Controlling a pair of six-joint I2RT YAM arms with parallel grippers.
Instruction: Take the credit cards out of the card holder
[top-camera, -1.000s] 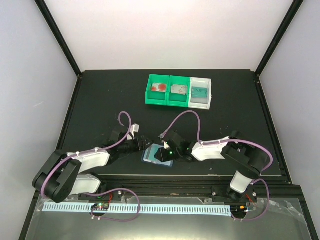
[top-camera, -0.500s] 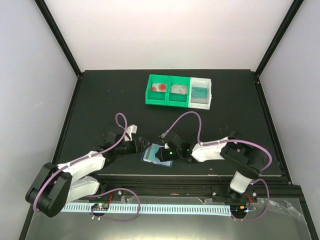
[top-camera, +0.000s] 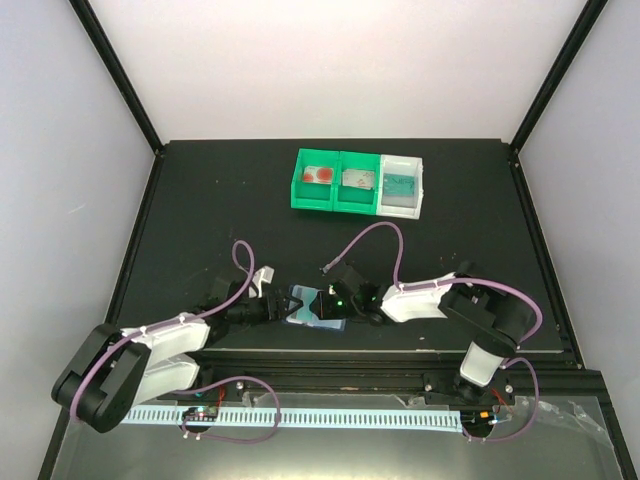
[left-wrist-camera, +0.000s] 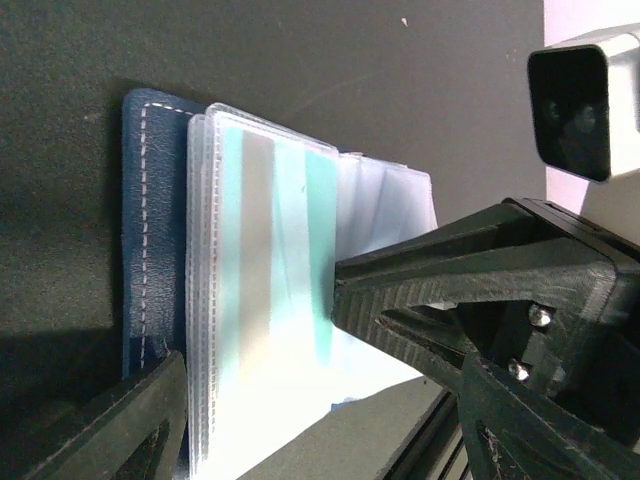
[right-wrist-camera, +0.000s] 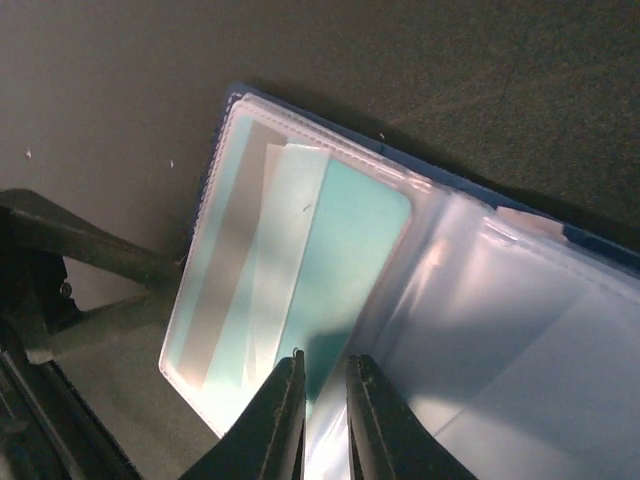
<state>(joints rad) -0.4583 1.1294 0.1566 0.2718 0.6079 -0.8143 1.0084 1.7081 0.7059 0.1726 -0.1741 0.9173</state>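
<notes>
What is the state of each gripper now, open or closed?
Left gripper: open, gripping nothing.
Right gripper: nearly shut, tips on the card holder pocket; grip cannot be told.

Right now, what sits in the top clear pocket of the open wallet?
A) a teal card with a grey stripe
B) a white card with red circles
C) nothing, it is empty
A: the left wrist view shows a teal card with a grey stripe lying under the clear plastic of the open wallet.
</notes>
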